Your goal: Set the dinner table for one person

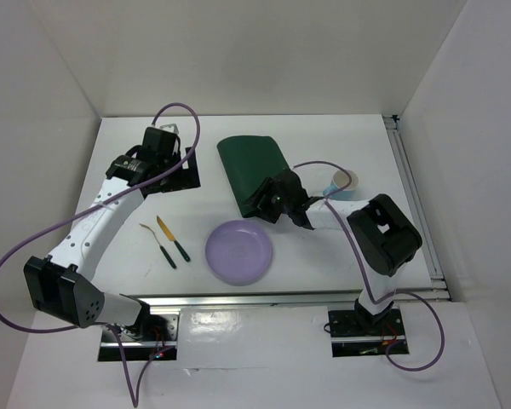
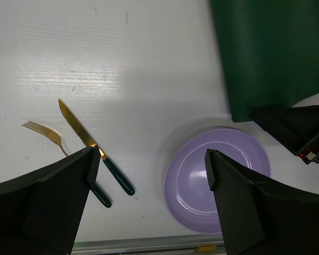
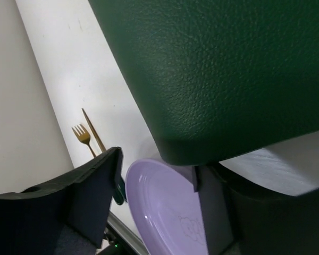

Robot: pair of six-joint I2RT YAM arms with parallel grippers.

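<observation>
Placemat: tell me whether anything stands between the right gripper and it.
Nothing visible does. The right gripper is at the near corner of the green placemat. The purple plate lies close by on the near side, not between them.

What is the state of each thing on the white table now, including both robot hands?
Dark green leather-like placemat: curled over in a loose fold.
Round lilac plate: flat, empty.
Gold green-handled fork: lying flat.
Gold green-handled knife: lying flat.
Pale blue cup: apparently upright.
Left hand: open, empty.
Right hand: open around the placemat's corner.
</observation>
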